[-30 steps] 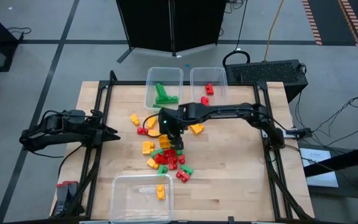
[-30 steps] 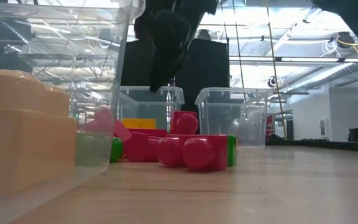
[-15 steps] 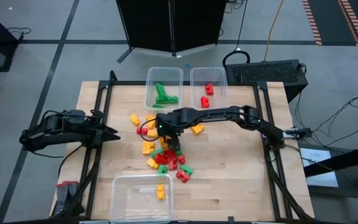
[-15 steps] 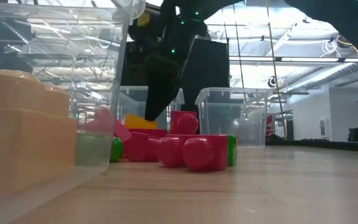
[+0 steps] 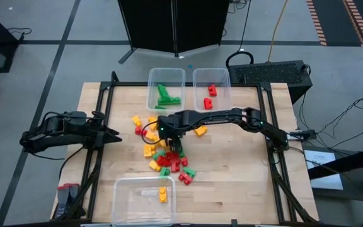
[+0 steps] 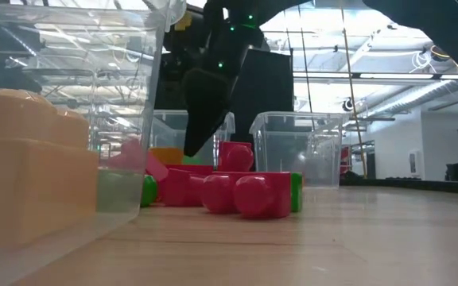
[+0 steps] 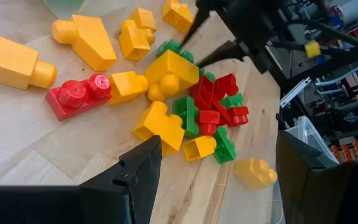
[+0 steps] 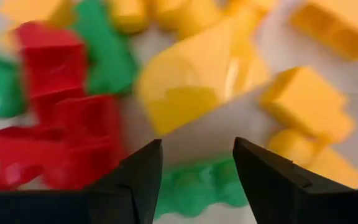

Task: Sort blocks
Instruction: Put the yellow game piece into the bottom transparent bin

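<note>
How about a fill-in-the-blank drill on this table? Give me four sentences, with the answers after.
1. The tub with green blocks stands beside one holding ____ blocks.
2. The near tub holds only ____ blocks.
3. The end effector over the loose pile belongs to the ____ arm.
4. The left end effector is over the left part of the table, jaws ____.

Answers: red; yellow; right; open

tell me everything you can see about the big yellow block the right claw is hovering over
The big yellow plastic studded block is a chunky, glossy brick with a sloped top face and a round stud at one end. It lies tilted at the edge of the mixed pile on the wooden table, leaning on a green block and touching a smaller yellow block. The right claw hangs just above it with its fingers apart, straddling nothing yet; the block is not gripped.
</note>
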